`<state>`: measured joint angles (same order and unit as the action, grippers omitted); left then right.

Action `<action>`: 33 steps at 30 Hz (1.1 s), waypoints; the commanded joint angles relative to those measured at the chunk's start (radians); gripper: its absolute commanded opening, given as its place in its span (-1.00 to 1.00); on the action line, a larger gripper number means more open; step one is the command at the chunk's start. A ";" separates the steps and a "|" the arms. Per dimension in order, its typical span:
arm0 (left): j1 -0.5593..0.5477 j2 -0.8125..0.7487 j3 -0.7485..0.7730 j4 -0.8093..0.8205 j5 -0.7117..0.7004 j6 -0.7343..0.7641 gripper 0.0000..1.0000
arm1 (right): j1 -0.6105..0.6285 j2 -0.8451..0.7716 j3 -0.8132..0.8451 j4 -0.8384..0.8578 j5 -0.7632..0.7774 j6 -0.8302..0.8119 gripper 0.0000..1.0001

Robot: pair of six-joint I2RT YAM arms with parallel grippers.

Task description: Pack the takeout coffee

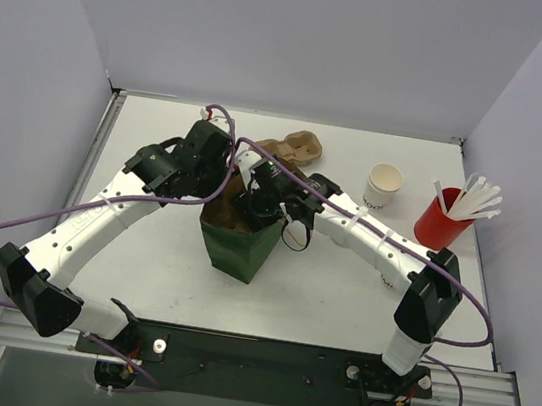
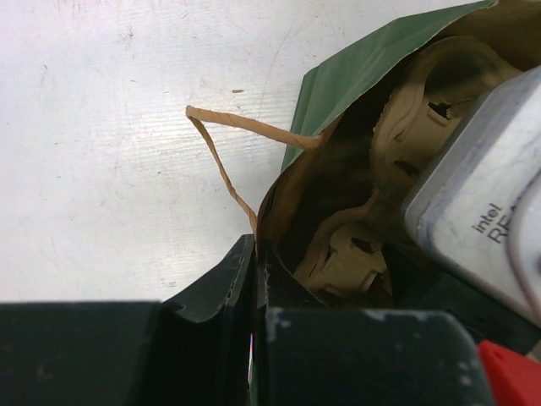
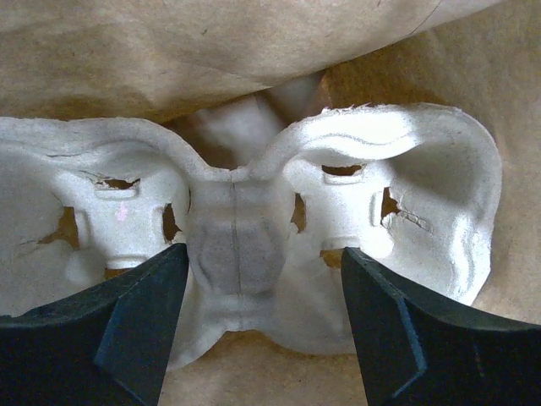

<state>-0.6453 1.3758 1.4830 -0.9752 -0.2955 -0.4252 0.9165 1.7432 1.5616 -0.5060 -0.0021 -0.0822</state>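
Observation:
A green paper bag (image 1: pixel 239 249) with a brown inside stands open at the middle of the table. My left gripper (image 1: pixel 219 182) is shut on the bag's rim (image 2: pixel 269 211), its fingers (image 2: pixel 221 283) pinching the paper beside the twisted paper handle (image 2: pixel 245 125). My right gripper (image 1: pixel 256 207) reaches down into the bag, open, its jaws on either side of the middle of a pulp cup carrier (image 3: pixel 237 245) lying inside. The carrier also shows in the left wrist view (image 2: pixel 347 262). The takeout coffee cups are on the right of the table, one partly hidden by my right arm.
A second brown pulp carrier (image 1: pixel 295 148) lies behind the bag. An open white coffee cup with a tan inside (image 1: pixel 384 186) stands at the back right. A red cup of white straws (image 1: pixel 442 223) stands near the right wall.

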 commanded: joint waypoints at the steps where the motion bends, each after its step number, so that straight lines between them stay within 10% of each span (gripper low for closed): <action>1: -0.053 0.002 0.013 0.084 0.096 0.068 -1.00 | 0.035 0.016 0.049 -0.023 0.028 -0.051 0.37; 33: -0.062 0.015 0.022 0.064 0.099 0.046 -1.00 | 0.027 0.036 0.267 -0.104 -0.035 0.024 0.61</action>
<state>-0.6521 1.3586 1.4929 -0.9150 -0.2783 -0.4381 0.9161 1.7725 1.7618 -0.7322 0.0105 -0.0517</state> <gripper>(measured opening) 0.119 0.806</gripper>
